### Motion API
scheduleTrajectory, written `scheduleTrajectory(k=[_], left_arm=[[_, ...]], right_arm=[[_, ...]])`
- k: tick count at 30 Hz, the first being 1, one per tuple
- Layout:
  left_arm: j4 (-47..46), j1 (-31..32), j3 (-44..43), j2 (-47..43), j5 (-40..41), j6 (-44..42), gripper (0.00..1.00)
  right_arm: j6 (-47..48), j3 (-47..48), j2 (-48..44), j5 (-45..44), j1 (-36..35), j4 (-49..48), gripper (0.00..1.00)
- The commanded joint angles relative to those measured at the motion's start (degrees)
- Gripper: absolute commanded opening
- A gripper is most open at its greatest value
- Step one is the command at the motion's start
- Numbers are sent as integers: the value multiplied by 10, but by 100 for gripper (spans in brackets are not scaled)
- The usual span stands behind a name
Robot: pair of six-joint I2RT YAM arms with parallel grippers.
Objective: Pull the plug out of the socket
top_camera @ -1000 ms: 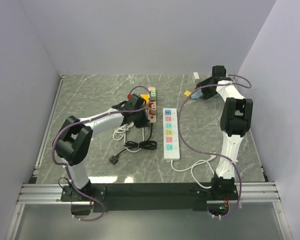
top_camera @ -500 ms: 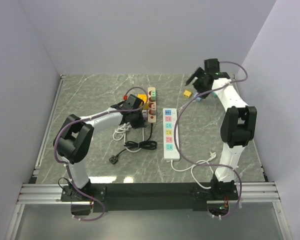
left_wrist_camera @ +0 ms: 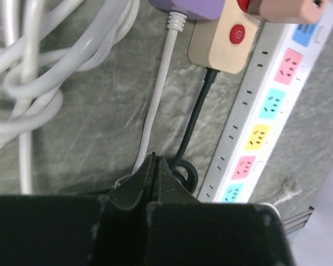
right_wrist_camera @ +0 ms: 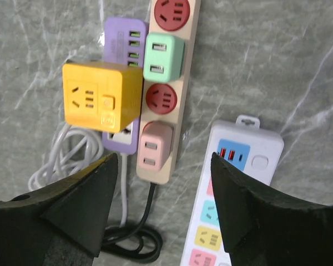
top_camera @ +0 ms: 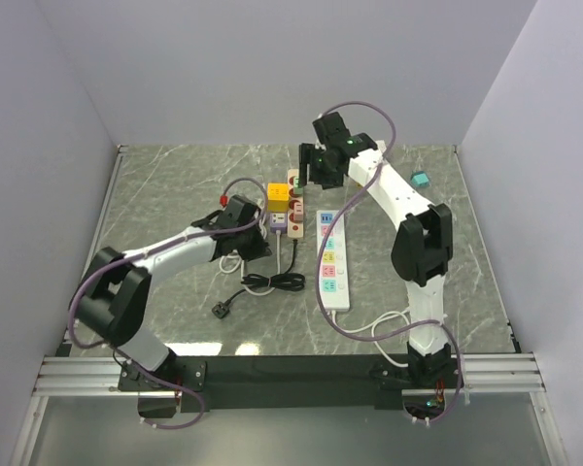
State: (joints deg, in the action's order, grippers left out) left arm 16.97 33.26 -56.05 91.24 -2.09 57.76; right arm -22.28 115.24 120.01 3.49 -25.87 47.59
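**Swing done: right gripper now over the plugs**

Right gripper [right_wrist_camera: 162, 159] has come across from the far right corner and hangs above the beige strip [right_wrist_camera: 175, 11]. Its jaws are spread wide and hold nothing. Between its fingers in the wrist view sit the pink plug [right_wrist_camera: 154, 145], at the strip's cable end, and the green plug [right_wrist_camera: 164, 55] farther along. Both are seated in their sockets. The yellow cube [right_wrist_camera: 102, 102] sits on the purple strip [right_wrist_camera: 125, 30] just beside them.

Left gripper [left_wrist_camera: 154, 163] has eased back from the strip's end, jaws pressed together on nothing. Its tip is over the white cable [left_wrist_camera: 155, 122] and black cable [left_wrist_camera: 194, 122]; I can't tell if it touches them.

So some plugs are already out at the far right, and the approach to the next is under way. I can't be sure which plug is meant, but the pink one lies most central under the open jaws and looks the likely pick. Next comes a descent, a close on the plug's sides and a straight pull. The strip lies loose on the table [top_camera: 175, 184] and may lift with the plug.
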Motion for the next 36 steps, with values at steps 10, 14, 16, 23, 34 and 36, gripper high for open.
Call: scheduleTrajectory(k=[10,14,16,23,34,36], left_arm=[[-33,-21,81,-110,-16,25,0],[-33,-21,86,-116,-18,24,0],[-33,-21,89,-118,-19,24,0],[-39,-21,98,-126,-24,27,0],[-40,-21,102,-128,-25,29,0],[-41,-21,103,-130,-26,28,0]], right_arm=[[53,46,81,-52,-44,36,74],[51,34,86,-58,-53,25,73],[49,35,98,-62,-56,24,73],[32,51,132,-64,-63,33,67],[-7,66,149,-86,-66,10,40],[-8,75,153,-90,-67,24,28]])
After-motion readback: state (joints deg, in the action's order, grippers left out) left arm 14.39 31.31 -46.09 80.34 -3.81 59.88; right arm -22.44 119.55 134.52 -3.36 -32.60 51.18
